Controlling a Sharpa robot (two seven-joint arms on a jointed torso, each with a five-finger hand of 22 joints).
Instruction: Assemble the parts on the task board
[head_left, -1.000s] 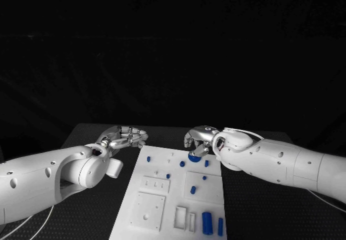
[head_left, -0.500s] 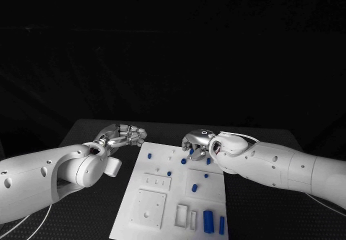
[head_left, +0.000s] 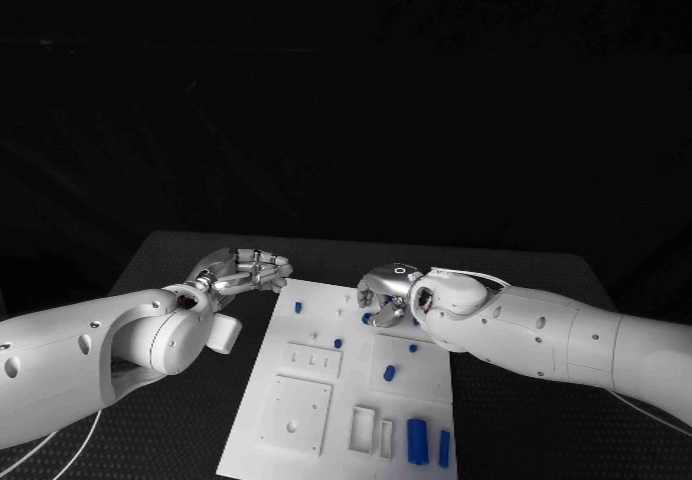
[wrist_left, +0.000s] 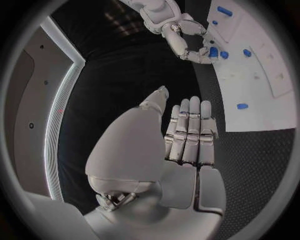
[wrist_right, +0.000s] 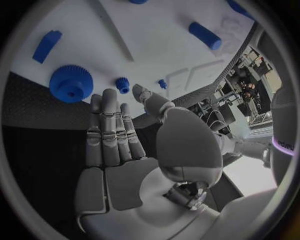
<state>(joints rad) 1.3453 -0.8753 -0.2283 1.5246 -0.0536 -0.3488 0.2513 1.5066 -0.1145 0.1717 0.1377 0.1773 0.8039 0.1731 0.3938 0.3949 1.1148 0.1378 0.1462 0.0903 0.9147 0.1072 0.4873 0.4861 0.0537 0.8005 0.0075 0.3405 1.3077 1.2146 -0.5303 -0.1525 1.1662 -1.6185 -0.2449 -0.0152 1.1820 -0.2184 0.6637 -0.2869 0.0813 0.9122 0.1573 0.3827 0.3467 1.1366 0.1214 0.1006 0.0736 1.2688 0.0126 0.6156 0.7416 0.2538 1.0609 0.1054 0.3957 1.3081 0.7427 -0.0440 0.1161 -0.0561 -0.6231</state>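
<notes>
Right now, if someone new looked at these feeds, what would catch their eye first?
The white task board on the black table, dotted with small blue parts. Then the right hand over the board's far end, fingers partly curled and holding nothing, beside a big blue gear. The left hand hovers off the board's far left corner, fingers curled in, empty.
</notes>
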